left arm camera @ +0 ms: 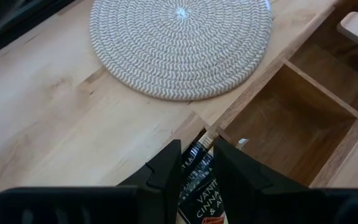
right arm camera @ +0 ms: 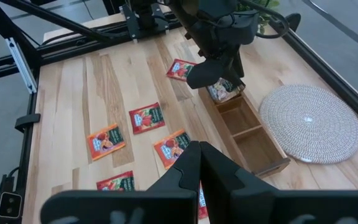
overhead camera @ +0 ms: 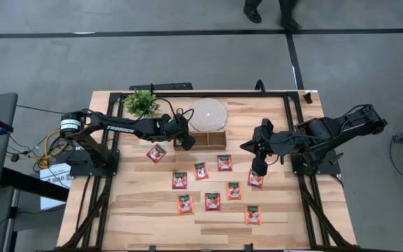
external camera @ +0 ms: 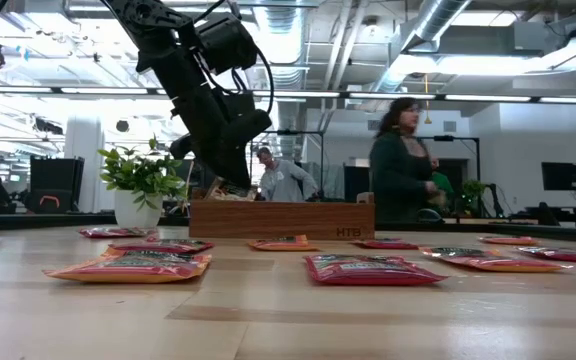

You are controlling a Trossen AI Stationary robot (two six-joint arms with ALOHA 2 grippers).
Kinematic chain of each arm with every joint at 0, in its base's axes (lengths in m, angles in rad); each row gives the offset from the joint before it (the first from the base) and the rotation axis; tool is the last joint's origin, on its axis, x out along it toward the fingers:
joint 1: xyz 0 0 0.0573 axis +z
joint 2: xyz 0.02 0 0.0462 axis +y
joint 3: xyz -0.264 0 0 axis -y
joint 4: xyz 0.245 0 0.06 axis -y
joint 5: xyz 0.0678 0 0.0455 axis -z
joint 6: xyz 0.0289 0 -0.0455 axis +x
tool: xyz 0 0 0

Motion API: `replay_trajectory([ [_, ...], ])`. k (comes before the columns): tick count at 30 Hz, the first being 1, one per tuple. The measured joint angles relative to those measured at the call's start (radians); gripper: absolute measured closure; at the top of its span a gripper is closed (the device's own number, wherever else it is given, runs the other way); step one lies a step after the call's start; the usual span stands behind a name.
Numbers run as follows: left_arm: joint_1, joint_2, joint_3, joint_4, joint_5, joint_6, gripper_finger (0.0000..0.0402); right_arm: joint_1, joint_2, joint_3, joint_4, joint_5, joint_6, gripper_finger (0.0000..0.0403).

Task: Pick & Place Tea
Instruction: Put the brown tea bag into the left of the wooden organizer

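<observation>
Red-orange flat square tea sachets (overhead camera: 213, 201): nine lie loose on the pale wooden worktop (overhead camera: 145, 217); more, dark-labelled (left arm camera: 202, 194), sit below the left hand's part-open fingers in the end compartment of the brown wooden tray (overhead camera: 208, 140). Right hand (right arm camera: 199, 163), fingers together, hovers over the sachets. Risk: left hand snagging the tray wall.

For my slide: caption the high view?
Left gripper is part open over sachets in the tray; right gripper hovers over scattered tea.
</observation>
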Motion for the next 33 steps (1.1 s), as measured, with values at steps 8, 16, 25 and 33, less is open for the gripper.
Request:
replay_trajectory([
  [8,0.0,-0.049,0.0,-0.033,0.0,0.001,0.0314,0.0,0.0,0.0,-0.001,0.0,0.0,0.0403],
  [16,-0.012,-0.056,0.006,-0.019,0.0,0.001,0.0314,0.0,0.0,0.0,-0.002,0.001,-0.002,0.0403],
  [25,-0.047,0.001,0.093,0.167,0.143,0.076,0.0314,0.0,0.0,0.0,-0.001,0.002,-0.002,0.0403],
  [33,-0.049,0.078,0.11,0.087,0.149,0.032,0.0314,0.001,0.0,0.0,0.0,0.001,-0.013,0.0403],
])
